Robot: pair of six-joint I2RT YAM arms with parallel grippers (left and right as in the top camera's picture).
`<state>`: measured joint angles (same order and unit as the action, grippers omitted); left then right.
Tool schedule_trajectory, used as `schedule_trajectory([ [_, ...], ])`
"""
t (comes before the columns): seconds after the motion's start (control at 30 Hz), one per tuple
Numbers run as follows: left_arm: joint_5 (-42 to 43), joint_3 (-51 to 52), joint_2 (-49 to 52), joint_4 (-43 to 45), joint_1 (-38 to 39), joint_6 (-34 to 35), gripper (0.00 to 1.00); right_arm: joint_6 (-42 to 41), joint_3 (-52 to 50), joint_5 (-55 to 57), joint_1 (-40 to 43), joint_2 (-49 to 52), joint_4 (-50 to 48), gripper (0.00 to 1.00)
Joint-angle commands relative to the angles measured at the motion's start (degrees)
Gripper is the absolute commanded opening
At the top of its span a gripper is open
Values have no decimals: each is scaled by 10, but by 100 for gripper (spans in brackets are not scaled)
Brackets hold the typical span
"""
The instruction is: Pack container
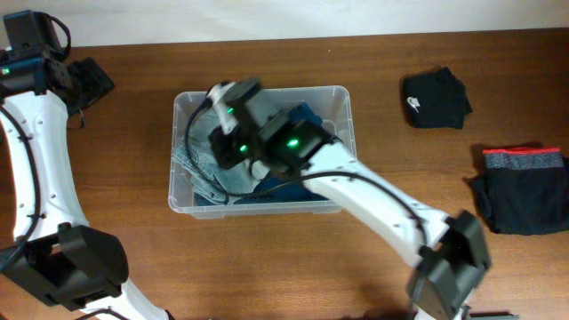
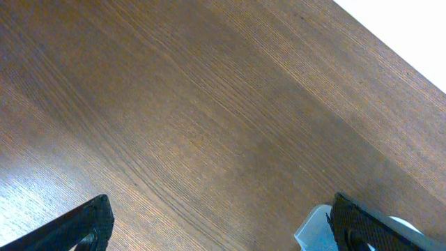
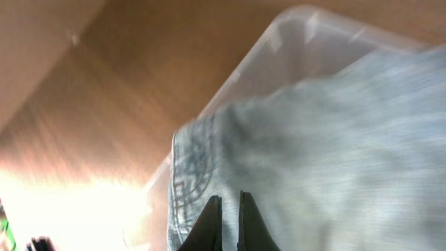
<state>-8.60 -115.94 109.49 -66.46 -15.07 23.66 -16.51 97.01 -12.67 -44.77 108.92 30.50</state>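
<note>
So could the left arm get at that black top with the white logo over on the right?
Probably not. The left gripper sits open at the far left, and the container, with the right arm reaching into it, lies between it and the black top.

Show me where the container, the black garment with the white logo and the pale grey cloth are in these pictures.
container [image 1: 222, 207], overhead view, on its front wall.
black garment with the white logo [image 1: 437, 100], overhead view, on its middle.
pale grey cloth [image 3: 334, 153], right wrist view, on the middle of the fabric.
</note>
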Motion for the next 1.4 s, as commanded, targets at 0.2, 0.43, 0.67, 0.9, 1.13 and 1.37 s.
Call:
schedule_trajectory([
  [0.2, -2, -3, 2, -1, 0, 7, 99, -10, -3, -9, -17, 77, 10, 4],
  [0.43, -2, -3, 2, -1, 0, 7, 100, -24, -4, -12, -20, 117, 38, 4],
  [0.67, -2, -3, 2, -1, 0, 7, 99, -24, -3, -13, -37, 116, 33, 4],
  [0.9, -3, -3, 2, -1, 0, 7, 99, -22, 1, 0, -40, 27, 14, 4],
  [1.13, -3, -3, 2, -1, 0, 7, 99, -19, 1, 0, -40, 0, -52, 4],
  [1.37, -3, -3, 2, -1, 0, 7, 99, -26, 1, -2, -40, 48, -65, 4],
])
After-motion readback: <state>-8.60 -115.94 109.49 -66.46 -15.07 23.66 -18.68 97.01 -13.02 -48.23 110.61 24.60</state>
